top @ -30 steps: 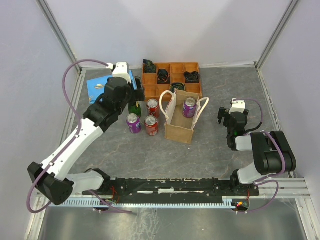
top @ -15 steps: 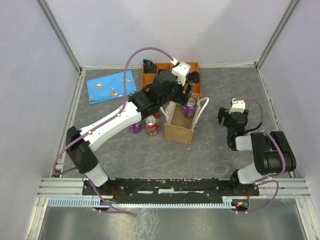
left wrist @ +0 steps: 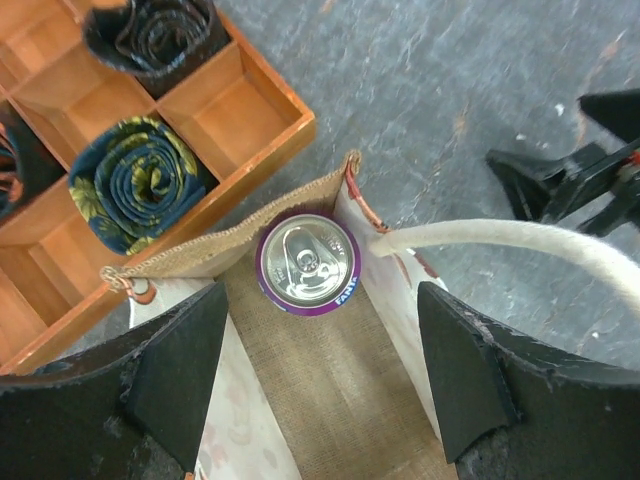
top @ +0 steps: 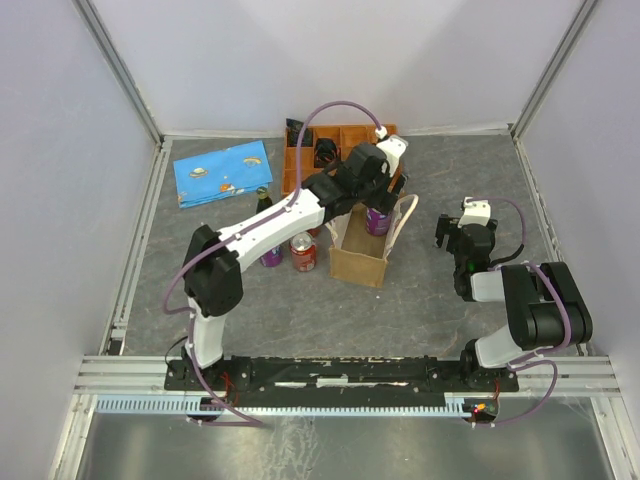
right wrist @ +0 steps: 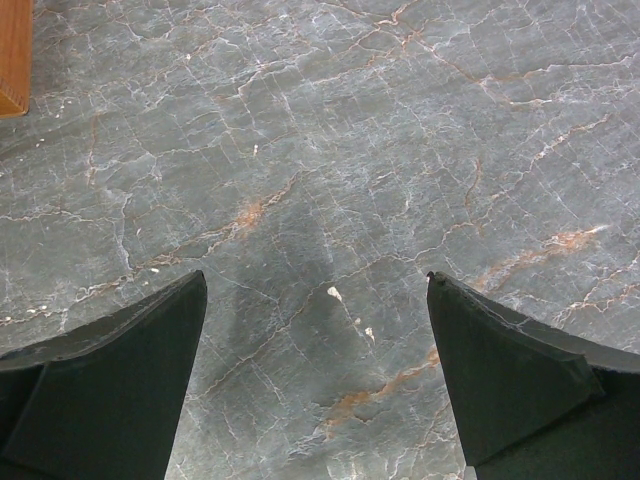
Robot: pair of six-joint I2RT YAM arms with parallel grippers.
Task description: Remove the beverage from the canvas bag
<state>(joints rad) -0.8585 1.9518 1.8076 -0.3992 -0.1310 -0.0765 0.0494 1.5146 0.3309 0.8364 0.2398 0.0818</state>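
Grey marbled table (top: pixel 420 300), white walls around. Purple beverage can (left wrist: pixel 307 264) stands upright inside the canvas bag (top: pixel 358 262), against its far end wall, top showing. One cream handle (left wrist: pixel 500 240) loops off to the side. Left gripper (left wrist: pixel 320 288) hangs over the bag's open mouth, fingers spread wide, nothing between them (height above the can unclear). Orange tray (left wrist: pixel 265 80) sits just behind the bag, a rolled fabric (left wrist: pixel 135 185) in one compartment. Red can (top: pixel 302 252) stands near the bag. Right gripper (right wrist: pixel 315 290) is well apart, fingers spread over bare table.
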